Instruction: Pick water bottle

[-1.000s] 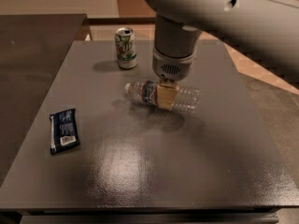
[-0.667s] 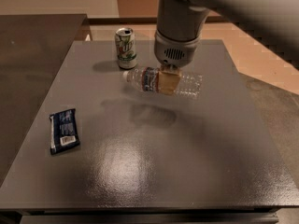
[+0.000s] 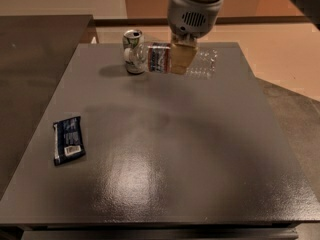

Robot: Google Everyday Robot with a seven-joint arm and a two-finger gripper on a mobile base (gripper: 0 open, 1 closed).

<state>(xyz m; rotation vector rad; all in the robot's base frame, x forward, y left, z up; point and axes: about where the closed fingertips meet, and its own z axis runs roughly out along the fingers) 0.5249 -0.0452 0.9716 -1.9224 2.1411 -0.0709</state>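
Note:
The water bottle point(image 3: 202, 63) is a clear ribbed plastic bottle with a dark blue-red-white label band point(image 3: 159, 58). It hangs level in the air above the far part of the grey table point(image 3: 165, 149). My gripper point(image 3: 182, 58) is shut on the water bottle around its middle, with tan fingers point(image 3: 183, 57) over it. The bottle's cap end points left and overlaps the green-white soda can point(image 3: 133, 51) in the view. The can stands upright on the table at the far left.
A dark blue snack packet point(image 3: 68, 139) lies flat near the table's left edge. A darker table point(image 3: 35, 54) stands to the left. Tan floor lies beyond the far and right edges.
The gripper has lifted the water bottle higher above the table. The can and the snack packet have stayed put.

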